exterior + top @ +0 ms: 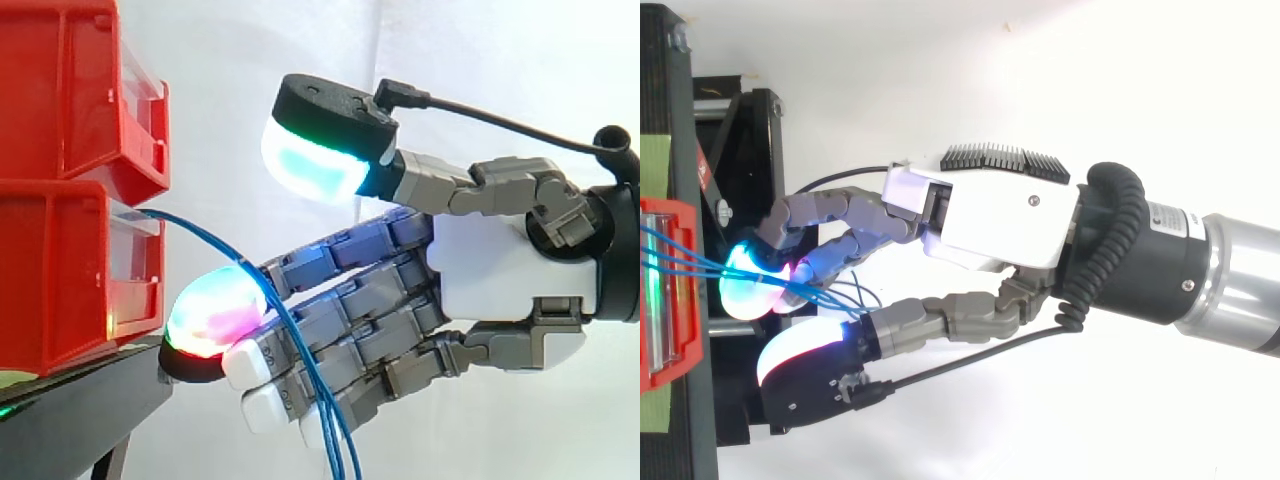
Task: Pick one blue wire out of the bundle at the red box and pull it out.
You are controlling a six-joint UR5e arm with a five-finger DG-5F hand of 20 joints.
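Several blue wires [205, 232]: they leave the front of the lower red box and arc down to the right. They lie against the near side of the fingers and hang on below the hand. From above they run as loose, spread-out strands from box to fingers.
Lower red box [60, 280]: sits on the black stand under a second red bin [60, 90]. The wires come out at its clear front lip.
Hand [500, 270]: released, not grasping. The fingers reach almost straight toward the box, with the thumb pad [315, 165] lifted well clear above them.
Leading fingertip [215, 312]: glows cyan and magenta, close to the box front and touching or just beside the bundle.
Step in hand (judgement): singling out one wire; no pull has begun.
Technique (judgement): slide one fingertip between the wires to part a single strand. Bring the thumb pad down onto that strand alone, then draw back along the line of the wire, away from the box.
Risk (judgement): closing across the whole bundle would drag several wires at once. A steep or sideways pull could tip the box or let the thin strand slip off the pads.
Black stand [80, 400]: carries both bins.
White curtain [250, 50]: plain backdrop.
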